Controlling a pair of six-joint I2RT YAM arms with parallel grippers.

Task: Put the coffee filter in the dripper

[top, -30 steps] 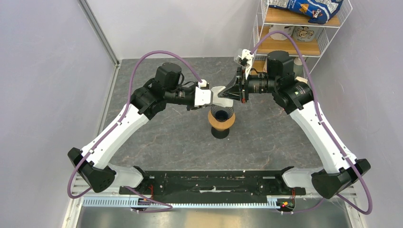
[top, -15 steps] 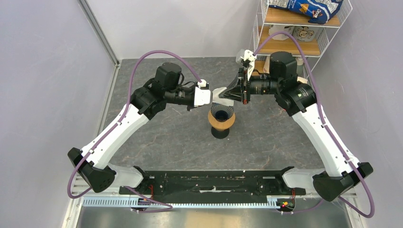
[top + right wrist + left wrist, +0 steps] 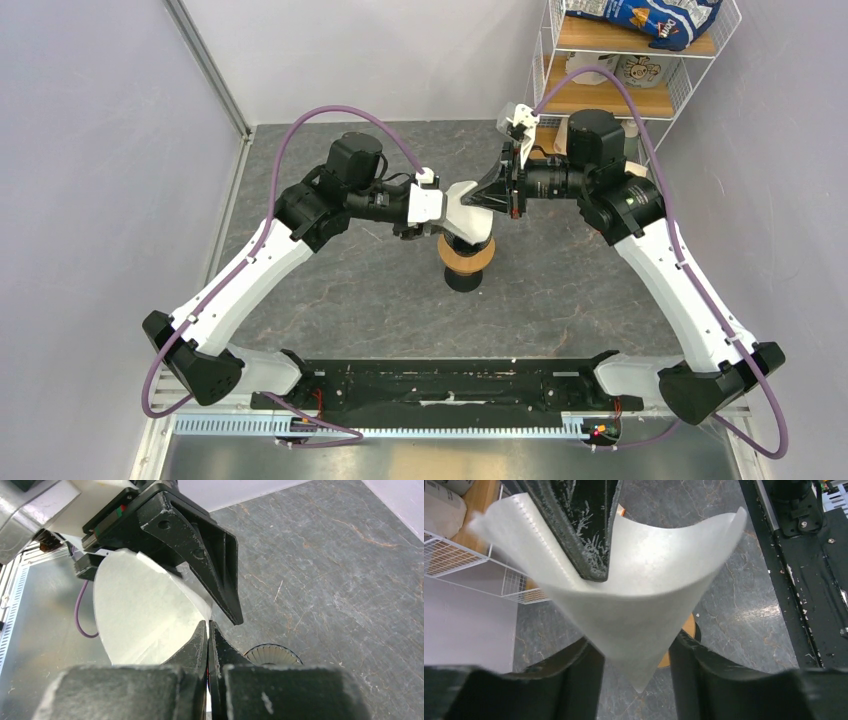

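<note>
Since half a second ago the left claw has opened wider, and the coffee filter (image 3: 644, 605) now hides the blue mouth that then showed open in the top view. The filter hangs tip-down just above the dripper (image 3: 272, 655), not yet seated.

It is thin, matte white paper, opened into a soft cone with a crimped seam along one edge and a rim that bows and curls. The right claw (image 3: 207, 630) is pinched tight on that rim. The left claw (image 3: 634, 650) has its fingers spread around the lower cone, touching both walls and holding it lightly.

The chief risk, as I judge it, is two grips on one flimsy sheet. If the arms pull apart or lower unevenly, the paper could crease, tear at the pinch, or fold flat again. A tip that lands off-centre might catch the rim and buckle instead of sliding in. The left fingers flank the cone low, so they may strike the rim first.

The dripper is dark, hard and finely ribbed. It stands on a smooth orange ring (image 3: 467, 260) over a dark foot, so a sideways nudge could tip the stack on the grey, stone-patterned bench (image 3: 350, 290).
</note>
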